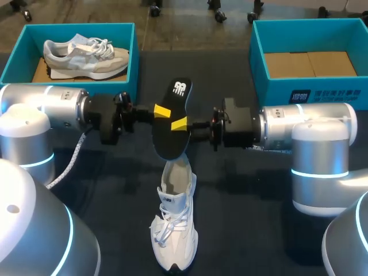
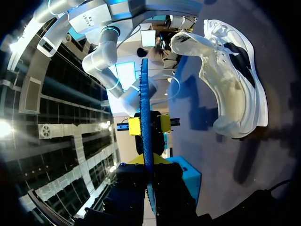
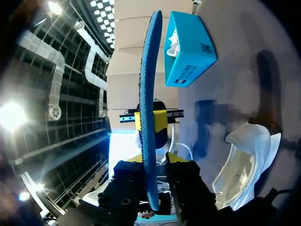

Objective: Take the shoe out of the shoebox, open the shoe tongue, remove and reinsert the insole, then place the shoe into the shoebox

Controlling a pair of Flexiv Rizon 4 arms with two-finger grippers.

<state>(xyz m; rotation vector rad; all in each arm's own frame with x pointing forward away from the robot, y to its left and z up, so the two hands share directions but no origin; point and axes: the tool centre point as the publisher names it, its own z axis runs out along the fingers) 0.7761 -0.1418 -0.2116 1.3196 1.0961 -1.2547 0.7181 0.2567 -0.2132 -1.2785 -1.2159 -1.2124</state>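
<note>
Insole (image 1: 169, 138), black: thin, light, probably floppy, best gripped mid-length; pinched there by left claw (image 1: 162, 110) and right claw (image 1: 180, 123) from opposite sides, above table (image 1: 259, 201) middle, over white shoe (image 1: 174, 230).

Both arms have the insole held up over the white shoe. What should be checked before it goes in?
1. Left pincer shut on the insole: ok.
2. Right pincer shut on the insole: ok.
3. White shoe standing on its sole on the table, opening facing up: ok.
4. Insole's lower end above the shoe's opening: ok.
5. Which end of the insole points down into the shoe: the toe end.
6. Right shoebox free to take the shoe: ok.
</note>
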